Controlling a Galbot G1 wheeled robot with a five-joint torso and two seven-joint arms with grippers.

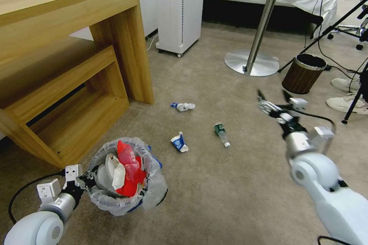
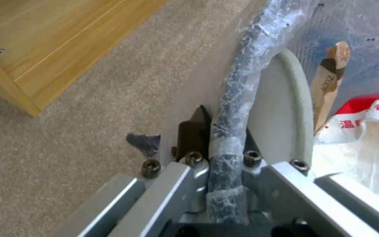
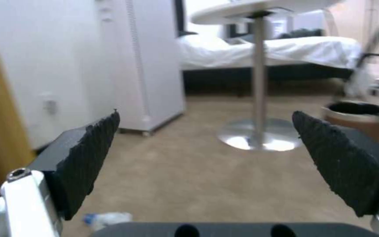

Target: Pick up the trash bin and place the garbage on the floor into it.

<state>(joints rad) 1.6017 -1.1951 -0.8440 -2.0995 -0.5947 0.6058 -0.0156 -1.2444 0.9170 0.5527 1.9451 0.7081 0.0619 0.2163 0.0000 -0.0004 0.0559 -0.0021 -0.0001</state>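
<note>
The trash bin (image 1: pixel 153 191), lined with a translucent white bag, hangs tilted at the lower left. It holds a red plastic bag (image 1: pixel 128 160) and white pieces. My left gripper (image 1: pixel 89 179) is shut on its rim. The left wrist view shows the bag-wrapped rim (image 2: pixel 238 85) clamped in the left gripper (image 2: pixel 222 135), with a white slipper (image 2: pixel 281 105), a wooden stick (image 2: pixel 330 79) and a red-white carton (image 2: pixel 365 112) inside. Garbage on the carpet: two blue-white wrappers (image 1: pixel 183 106) (image 1: pixel 179 142) and a clear green-label bottle (image 1: pixel 221 132). My right gripper (image 1: pixel 273 96) (image 3: pixel 207 148) hovers open to the right of the bottle, holding nothing.
A wooden desk (image 1: pixel 76 46) stands at the left. A white wheeled unit (image 1: pixel 179 11) and a round table's metal base (image 1: pixel 251 63) are behind. The brown wood-grain bin (image 1: pixel 303 73) (image 3: pixel 360 115), tripod legs, cables and a person's shoes (image 1: pixel 347 101) crowd the right.
</note>
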